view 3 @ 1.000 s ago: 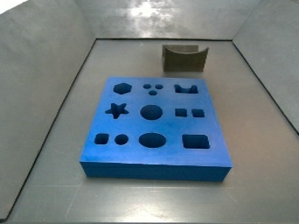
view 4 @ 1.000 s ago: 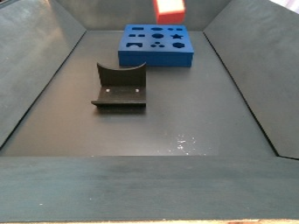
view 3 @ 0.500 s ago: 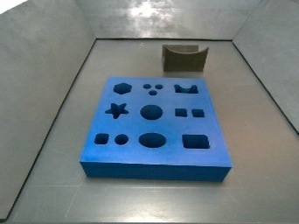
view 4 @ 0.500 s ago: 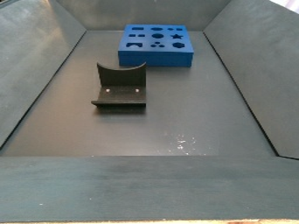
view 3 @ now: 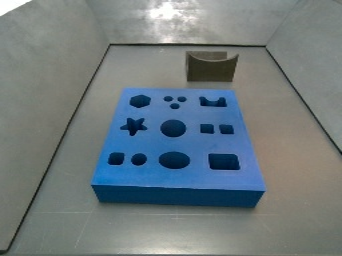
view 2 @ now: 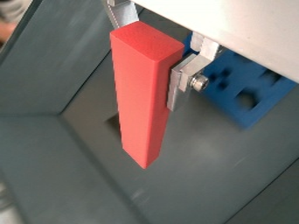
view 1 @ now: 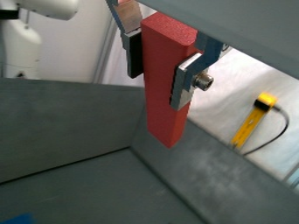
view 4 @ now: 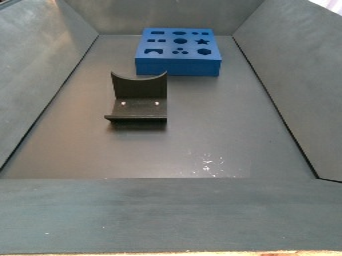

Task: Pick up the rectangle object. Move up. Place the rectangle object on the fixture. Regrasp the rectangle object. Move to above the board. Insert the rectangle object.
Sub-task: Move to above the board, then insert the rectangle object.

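In both wrist views my gripper (view 1: 160, 63) (view 2: 149, 63) is shut on the red-orange rectangle object (view 1: 166, 86) (view 2: 142, 94), which hangs upright between the silver fingers (view 1: 187, 77) (view 2: 184, 77). Gripper and block are out of both side views. The blue board (view 3: 174, 145) (view 4: 182, 50) lies flat on the floor, its cutouts empty; a corner of the board (view 2: 246, 87) shows behind the block in a wrist view. The dark fixture (view 3: 210, 66) (view 4: 138, 99) stands apart from the board, with nothing on it.
Grey walls (view 3: 60, 120) (view 4: 47, 75) enclose the floor on all sides. In a wrist view a wall's rim (view 1: 70, 109) lies below the block, and a yellow tool with a cable (view 1: 254, 118) is outside the enclosure.
One second ago the red block's lower end showed at the top of a side view, above the board. It has since risen out of that view. Board and fixture have not moved.
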